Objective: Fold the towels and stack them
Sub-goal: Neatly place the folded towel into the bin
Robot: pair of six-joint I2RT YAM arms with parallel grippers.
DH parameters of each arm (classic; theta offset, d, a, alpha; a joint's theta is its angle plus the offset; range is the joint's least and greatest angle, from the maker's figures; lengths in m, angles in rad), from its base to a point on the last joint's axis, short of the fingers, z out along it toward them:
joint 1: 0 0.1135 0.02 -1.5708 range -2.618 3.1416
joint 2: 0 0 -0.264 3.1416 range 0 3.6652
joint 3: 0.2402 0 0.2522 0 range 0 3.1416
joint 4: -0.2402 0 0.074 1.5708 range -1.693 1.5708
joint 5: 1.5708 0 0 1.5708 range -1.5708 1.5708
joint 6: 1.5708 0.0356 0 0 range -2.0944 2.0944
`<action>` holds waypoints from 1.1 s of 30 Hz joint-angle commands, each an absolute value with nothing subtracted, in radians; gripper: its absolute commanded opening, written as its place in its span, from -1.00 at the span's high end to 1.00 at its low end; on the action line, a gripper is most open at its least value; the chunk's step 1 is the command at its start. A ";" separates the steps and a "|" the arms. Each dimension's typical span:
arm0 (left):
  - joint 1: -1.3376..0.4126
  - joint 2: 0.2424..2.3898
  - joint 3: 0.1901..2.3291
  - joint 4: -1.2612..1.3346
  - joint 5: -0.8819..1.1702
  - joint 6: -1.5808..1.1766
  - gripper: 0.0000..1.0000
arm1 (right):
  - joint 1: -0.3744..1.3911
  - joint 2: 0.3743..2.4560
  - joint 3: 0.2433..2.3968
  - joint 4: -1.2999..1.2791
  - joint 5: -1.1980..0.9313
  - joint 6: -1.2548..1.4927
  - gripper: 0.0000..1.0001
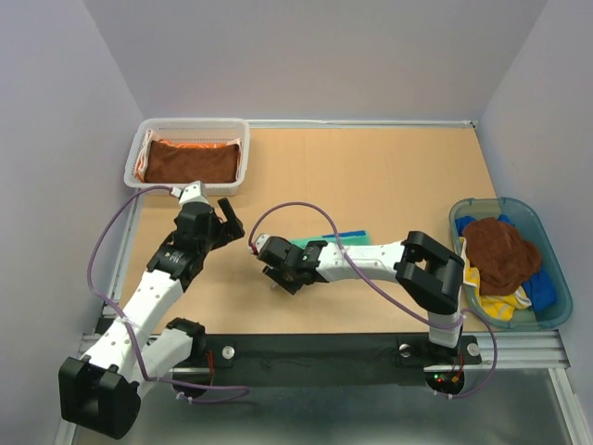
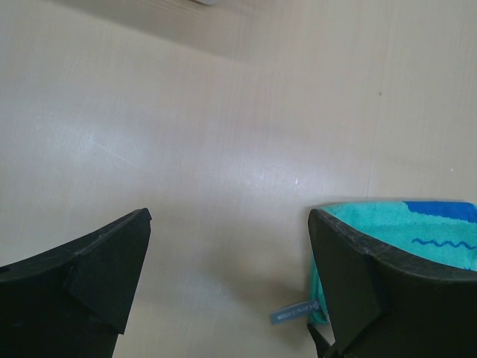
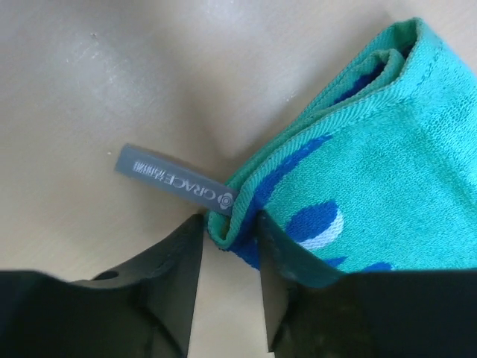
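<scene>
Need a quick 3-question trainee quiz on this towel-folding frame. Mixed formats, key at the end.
1. True or false: the left gripper is clamped on a towel.
2. What lies between the fingers of the right gripper? A) a corner of the teal towel B) a sponge C) nothing
3. Which container holds the crumpled towels?
Key: 1 false, its jaws stand wide open over bare table. 2 A. 3 the blue-green tub, on the right arm's side.
</scene>
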State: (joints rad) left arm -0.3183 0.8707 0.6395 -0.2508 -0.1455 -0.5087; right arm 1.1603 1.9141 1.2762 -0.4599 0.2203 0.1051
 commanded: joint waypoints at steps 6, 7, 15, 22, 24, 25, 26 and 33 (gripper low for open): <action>-0.311 0.910 0.623 -0.221 -0.120 -0.541 -0.97 | 1.174 1.904 1.189 -0.370 0.273 0.124 0.99; -0.311 0.925 0.623 -0.224 -0.118 -0.549 -0.97 | 1.172 1.867 1.169 -0.333 0.278 0.126 0.99; -0.313 1.003 0.536 -0.106 0.090 -0.663 -0.97 | 1.134 1.704 1.075 -0.147 0.238 0.132 0.99; -0.368 1.124 0.457 0.095 0.270 -0.787 -0.97 | 1.112 1.661 1.002 -0.042 0.210 0.163 0.99; -0.409 1.152 0.431 0.170 0.293 -0.854 -0.97 | 1.111 1.657 0.989 -0.026 0.201 0.169 0.99; -0.423 1.160 0.425 0.196 0.295 -0.880 -0.97 | 1.109 1.654 0.979 -0.020 0.196 0.176 0.99; -0.440 1.169 0.419 0.221 0.295 -0.900 -0.97 | 1.106 1.649 0.973 -0.009 0.190 0.181 0.99; -0.520 1.241 0.377 0.379 0.244 -1.046 -0.97 | 1.104 1.634 0.942 0.049 0.175 0.209 0.99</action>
State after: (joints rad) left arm -0.5007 1.2171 0.3950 0.2413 0.2584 -0.9512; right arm 1.1072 1.6814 0.9524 -0.0502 0.1905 0.1814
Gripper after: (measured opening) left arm 0.986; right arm 0.057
